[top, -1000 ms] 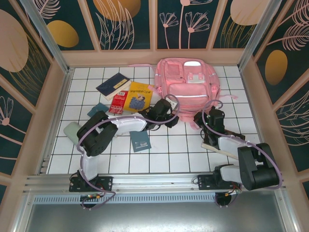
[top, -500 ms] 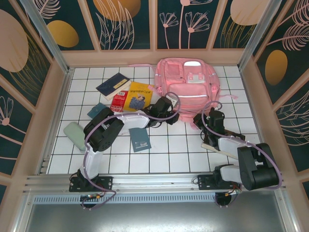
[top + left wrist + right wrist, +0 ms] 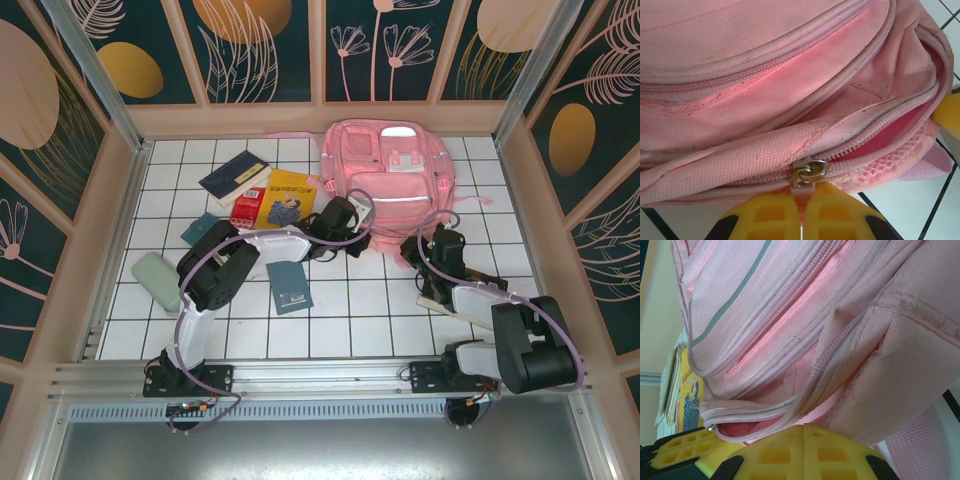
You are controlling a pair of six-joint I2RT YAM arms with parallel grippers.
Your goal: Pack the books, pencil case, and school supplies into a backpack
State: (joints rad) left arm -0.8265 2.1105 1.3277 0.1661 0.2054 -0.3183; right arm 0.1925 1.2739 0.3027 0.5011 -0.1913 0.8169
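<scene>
1 backpack, part-unzipped, pinched by left fingers and seemingly right fingers.

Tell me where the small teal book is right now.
In the top view, the small teal book lies flat on the white tiles left of centre, just nearer the camera than the left arm and the yellow book.

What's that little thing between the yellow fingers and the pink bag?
In the left wrist view, the backpack's zipper pull, its pink tab pinched by the left gripper's fingers.
</scene>
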